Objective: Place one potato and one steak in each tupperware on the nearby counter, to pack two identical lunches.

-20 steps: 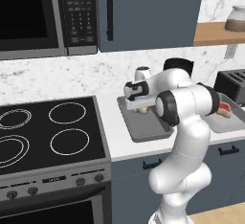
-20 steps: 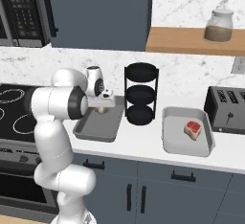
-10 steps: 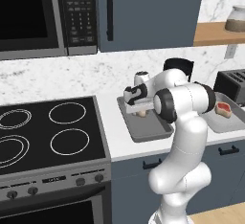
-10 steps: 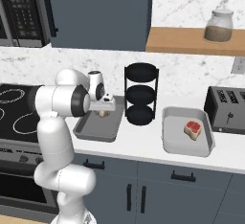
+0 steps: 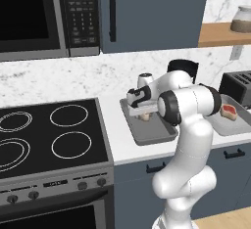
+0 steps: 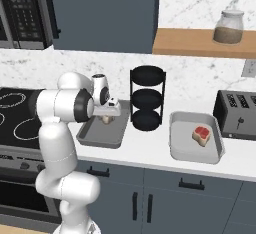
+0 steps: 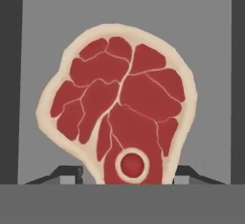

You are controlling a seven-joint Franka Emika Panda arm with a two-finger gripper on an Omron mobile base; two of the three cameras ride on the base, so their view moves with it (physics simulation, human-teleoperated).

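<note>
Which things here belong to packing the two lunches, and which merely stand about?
Belonging: steak between the jaws; second steak; left tupperware; right tupperware; counter; gripper.

Standing about: black tiered rack; toaster; stove; microwave; jar.

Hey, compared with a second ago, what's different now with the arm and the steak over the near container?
The gripper has come down into the left tupperware and its jaws are still closed on the steak, which stands upright between them. Unchanged: the other steak in the right tupperware, the black rack and the toaster.
</note>
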